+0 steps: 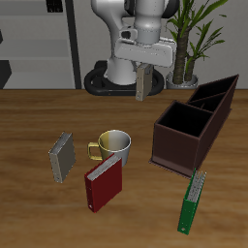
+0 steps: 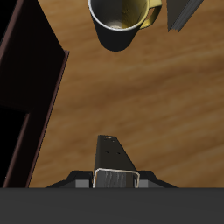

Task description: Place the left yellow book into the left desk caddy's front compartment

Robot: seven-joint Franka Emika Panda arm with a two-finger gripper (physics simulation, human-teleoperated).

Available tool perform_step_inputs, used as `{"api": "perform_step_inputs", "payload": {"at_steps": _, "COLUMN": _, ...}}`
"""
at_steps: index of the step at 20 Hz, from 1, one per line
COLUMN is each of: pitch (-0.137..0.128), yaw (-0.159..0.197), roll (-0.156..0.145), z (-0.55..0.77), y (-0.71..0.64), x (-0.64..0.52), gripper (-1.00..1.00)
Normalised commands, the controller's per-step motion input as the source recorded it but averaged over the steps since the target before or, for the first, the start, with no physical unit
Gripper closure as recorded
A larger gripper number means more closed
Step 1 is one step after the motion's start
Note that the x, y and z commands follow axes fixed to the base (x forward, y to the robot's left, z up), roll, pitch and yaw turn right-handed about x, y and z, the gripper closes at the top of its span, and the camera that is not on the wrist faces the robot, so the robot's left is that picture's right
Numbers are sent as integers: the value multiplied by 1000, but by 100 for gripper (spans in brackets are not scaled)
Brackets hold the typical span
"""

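Note:
My gripper [image 1: 142,68] is shut on the left yellow book [image 1: 142,85], a thin grey book with tan edges. The book hangs upright in the air above the table's back part, beside the left desk caddy [image 1: 194,124]. The caddy is a dark brown open box. Its front compartment [image 1: 180,133], the squarish low-walled one, is empty. In the wrist view the held book [image 2: 114,159] sticks out from the gripper [image 2: 114,182], with the caddy's wall [image 2: 45,114] beside it. The twin book [image 1: 62,155] stands on the table.
A yellow-and-white mug [image 1: 113,145] stands mid-table and also shows in the wrist view [image 2: 122,22]. A dark red book [image 1: 104,184] stands nearer the front edge. A slim green book [image 1: 194,201] stands in front of the caddy. A potted plant [image 1: 194,39] stands behind.

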Motion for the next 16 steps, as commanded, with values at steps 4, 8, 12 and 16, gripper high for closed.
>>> {"api": "perform_step_inputs", "payload": {"at_steps": 4, "pitch": -52, "yaw": 0, "roll": 78, "z": 195, "y": 500, "x": -115, "gripper": 100}}
{"api": "perform_step_inputs", "payload": {"at_steps": 8, "pitch": -20, "yaw": -16, "roll": 38, "z": 176, "y": 416, "x": -5, "gripper": 100}}
{"api": "perform_step_inputs", "payload": {"at_steps": 12, "pitch": -35, "yaw": 15, "roll": 52, "z": 184, "y": 317, "x": 58, "gripper": 100}}
{"api": "perform_step_inputs", "payload": {"at_steps": 16, "pitch": -25, "yaw": 3, "roll": 18, "z": 202, "y": 150, "x": 157, "gripper": 100}}
